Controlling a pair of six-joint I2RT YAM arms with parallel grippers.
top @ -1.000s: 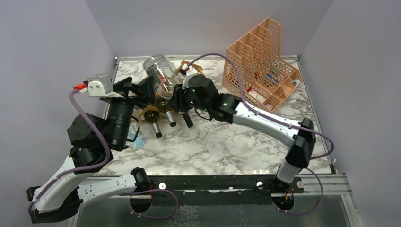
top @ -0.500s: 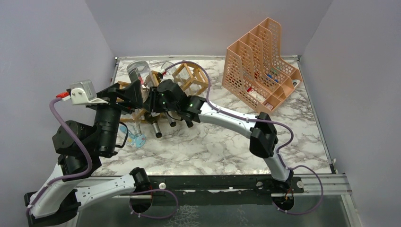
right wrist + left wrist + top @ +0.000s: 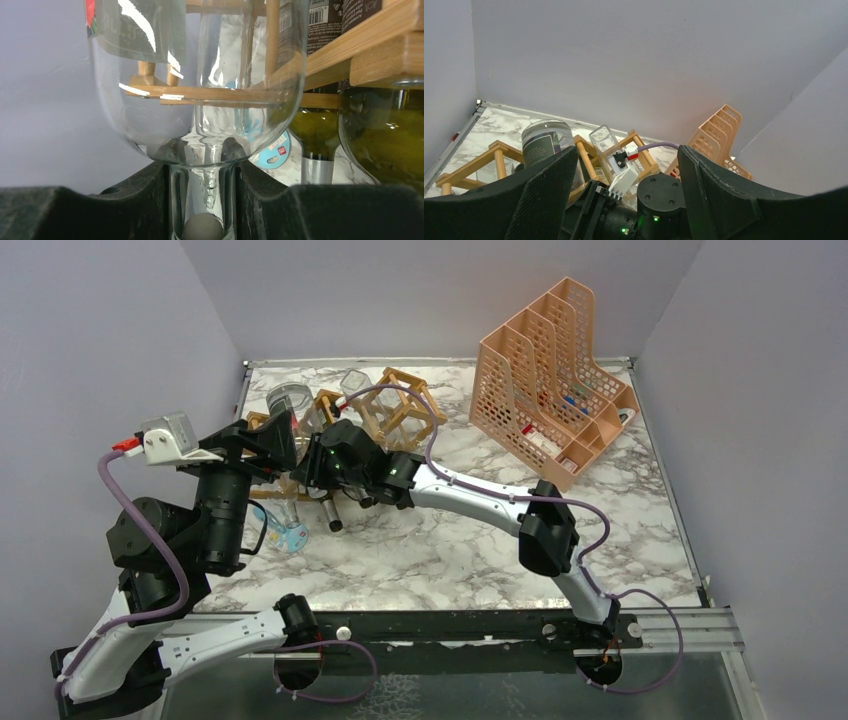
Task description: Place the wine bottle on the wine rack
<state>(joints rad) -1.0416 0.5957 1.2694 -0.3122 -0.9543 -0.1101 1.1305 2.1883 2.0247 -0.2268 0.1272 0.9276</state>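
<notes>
The wine bottle (image 3: 291,400) is clear glass with a dark label. It tilts base-up over the left part of the wine rack (image 3: 402,407), a light wooden stick frame. My right gripper (image 3: 322,456) is shut on its neck. In the right wrist view the neck (image 3: 202,195) is pinched between the black fingers (image 3: 135,200), with rack sticks (image 3: 380,30) showing behind the glass body (image 3: 150,100). My left gripper (image 3: 270,438) stands open just left of the bottle. In the left wrist view its fingers (image 3: 544,195) frame the bottle's base (image 3: 545,141) and the right wrist, touching neither.
Green bottles (image 3: 385,130) lie in the rack, necks (image 3: 331,516) pointing toward the near edge. A square clear bottle (image 3: 354,381) rests higher in the rack. A peach mesh file holder (image 3: 555,380) stands at the back right. A light-blue disc (image 3: 295,535) lies near the left arm.
My right arm has carried the wine bottle leftward and lower, from over the rack's middle to its left part. The left arm has drawn back to the left, gripper still open.
</notes>
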